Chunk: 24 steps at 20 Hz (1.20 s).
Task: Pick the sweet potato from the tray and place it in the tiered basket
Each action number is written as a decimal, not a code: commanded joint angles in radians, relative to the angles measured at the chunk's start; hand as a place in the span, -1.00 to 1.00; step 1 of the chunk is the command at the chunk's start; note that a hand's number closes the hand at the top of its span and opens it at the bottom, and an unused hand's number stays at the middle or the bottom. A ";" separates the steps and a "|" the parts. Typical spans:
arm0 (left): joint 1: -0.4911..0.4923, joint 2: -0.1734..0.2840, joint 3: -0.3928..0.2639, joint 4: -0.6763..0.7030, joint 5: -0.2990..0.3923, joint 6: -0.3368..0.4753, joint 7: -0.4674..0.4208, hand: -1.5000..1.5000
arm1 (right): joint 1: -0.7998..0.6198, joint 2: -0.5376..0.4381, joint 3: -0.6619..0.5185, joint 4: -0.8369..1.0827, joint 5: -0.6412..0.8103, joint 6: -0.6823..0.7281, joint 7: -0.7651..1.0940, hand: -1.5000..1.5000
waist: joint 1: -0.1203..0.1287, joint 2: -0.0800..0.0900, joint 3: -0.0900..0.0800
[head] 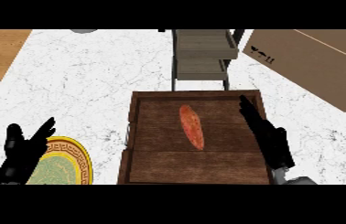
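Sweet potato (191, 126) lies just left of the open right hand (269, 138).
It points up-down mid-frame; open left hand (24, 147) rests far left.

A dark brown wooden tray (192, 166) with visible plank grain and a matt finish fills the lower centre. On it lies a sweet potato (191, 126) with dull, mottled orange-red skin. The counter (88, 81) looks like white marble with fine grey veins. At top centre, a tiered basket (205, 54) shows grey-brown weathered wood in a dark frame. At upper right sits a plain brown cardboard box (304, 63). At lower left, a plate (64, 166) has a patterned yellow-and-green surface.
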 commanded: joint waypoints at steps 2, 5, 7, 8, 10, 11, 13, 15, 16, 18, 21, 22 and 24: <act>-0.026 0.008 0.034 0.004 -0.003 -0.013 -0.029 0.00 | -0.031 0.103 -0.060 0.147 -0.220 0.157 -0.086 1.00 | 0.014 -0.014 -0.004; -0.044 -0.005 0.034 -0.054 -0.025 0.029 -0.063 0.00 | -0.008 0.249 -0.063 0.171 -0.437 0.279 -0.097 1.00 | 0.033 0.000 0.004; -0.001 -0.004 0.044 -0.039 -0.005 0.031 -0.050 0.00 | 0.066 0.278 -0.279 0.104 -0.463 -0.010 -0.206 1.00 | -0.129 -0.019 0.034; -0.041 -0.025 0.030 -0.064 -0.012 0.016 -0.084 0.00 | -0.005 0.280 -0.085 0.092 -0.612 0.306 -0.271 1.00 | 0.008 -0.016 0.008; -0.020 -0.019 0.057 -0.064 -0.016 0.017 -0.118 0.00 | 0.025 0.281 -0.056 0.188 -0.451 0.291 -0.468 -1.00 | 0.012 -0.022 -0.004; 0.020 -0.043 0.026 -0.129 -0.037 0.052 -0.089 0.00 | -0.012 0.265 -0.080 0.210 -0.290 0.185 -0.450 -1.00 | 0.013 -0.025 -0.005; -0.014 -0.053 0.032 -0.062 -0.044 0.050 -0.121 0.00 | -0.026 0.142 -0.019 0.207 -0.113 0.068 -0.345 -1.00 | 0.007 -0.024 -0.009; -0.031 -0.049 0.032 -0.057 -0.035 0.034 -0.114 0.00 | -0.076 -0.001 0.023 0.224 0.011 0.063 -0.247 -1.00 | 0.012 -0.024 -0.013; -0.036 -0.024 0.049 -0.044 -0.030 0.021 -0.104 0.00 | -0.074 -0.057 0.051 0.219 0.057 0.074 -0.206 -1.00 | 0.008 -0.026 -0.014; -0.017 -0.034 0.031 -0.044 -0.036 -0.001 -0.130 0.00 | -0.145 -0.098 0.078 0.226 0.130 0.057 -0.120 -1.00 | 0.020 -0.025 -0.013; -0.022 -0.040 0.053 -0.029 -0.034 0.012 -0.128 0.00 | -0.260 -0.122 0.111 0.187 0.127 0.145 0.078 -1.00 | 0.016 -0.025 -0.010; -0.027 -0.052 0.051 0.005 -0.041 -0.004 -0.159 0.00 | -0.285 -0.145 0.097 0.196 0.078 0.239 0.091 -1.00 | 0.011 -0.023 -0.009; -0.044 -0.033 0.060 -0.001 -0.021 -0.028 -0.122 0.00 | -0.328 -0.140 0.146 0.130 0.037 0.341 0.202 -1.00 | 0.007 -0.025 -0.009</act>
